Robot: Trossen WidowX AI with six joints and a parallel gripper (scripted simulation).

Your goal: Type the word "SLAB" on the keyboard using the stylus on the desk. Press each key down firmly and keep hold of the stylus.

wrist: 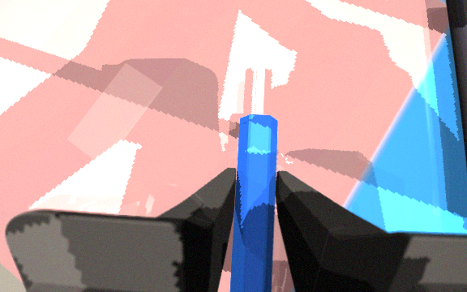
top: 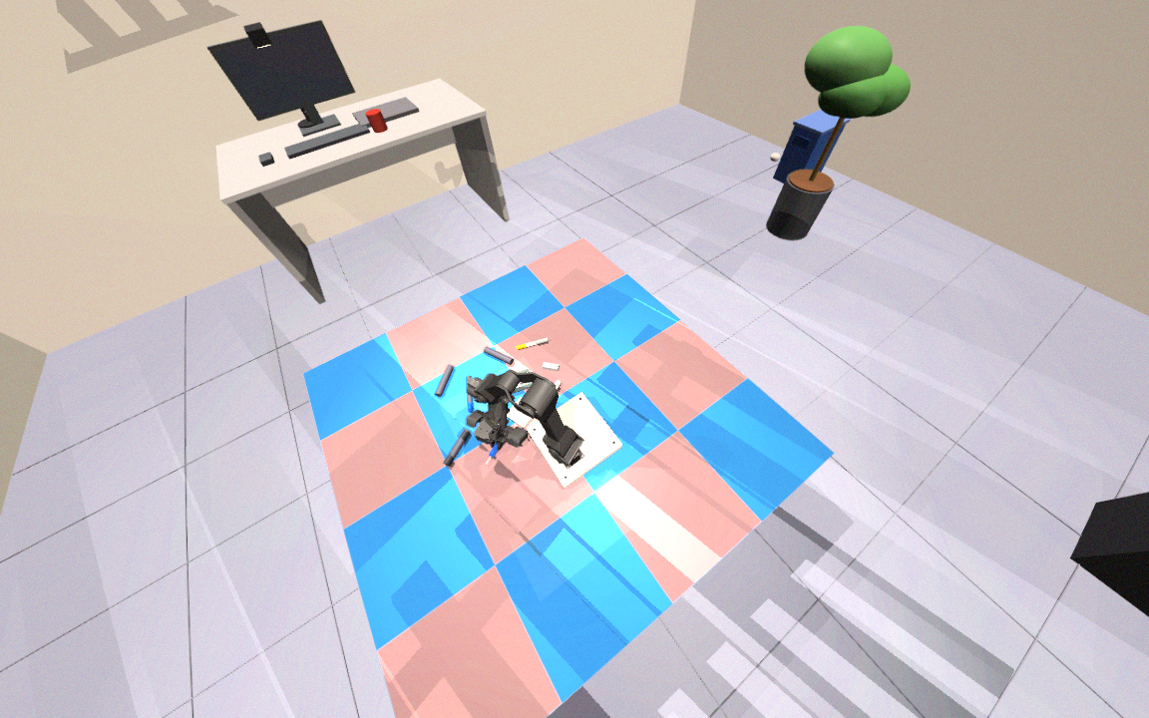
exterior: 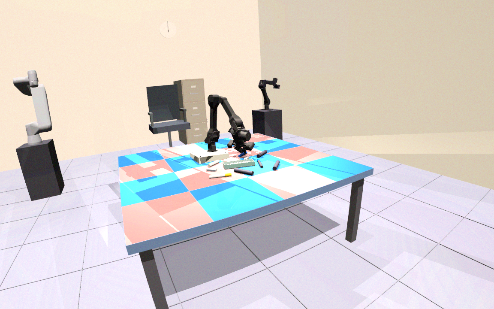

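The blue stylus (top: 495, 451) (exterior: 242, 154) (wrist: 256, 186) sits clamped between the 2 fingers.

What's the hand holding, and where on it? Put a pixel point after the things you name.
The hand (wrist: 255, 178) is shut on the blue stylus (wrist: 259, 162), gripping its barrel behind the thin white tip (wrist: 259, 93).

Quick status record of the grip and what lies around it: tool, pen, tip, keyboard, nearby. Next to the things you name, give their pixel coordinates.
tool: shut on the blue pen (top: 494, 450) (exterior: 242, 154) (wrist: 257, 170)
pen tip: thin, pale, pointing away from the fingers
keyboard on tabletop: pale green block (exterior: 239, 164), likely the keyboard; keys unreadable
beside keyboard: white stick with yellow end (top: 532, 343) (exterior: 220, 175), dark rods
typing: no key being pressed
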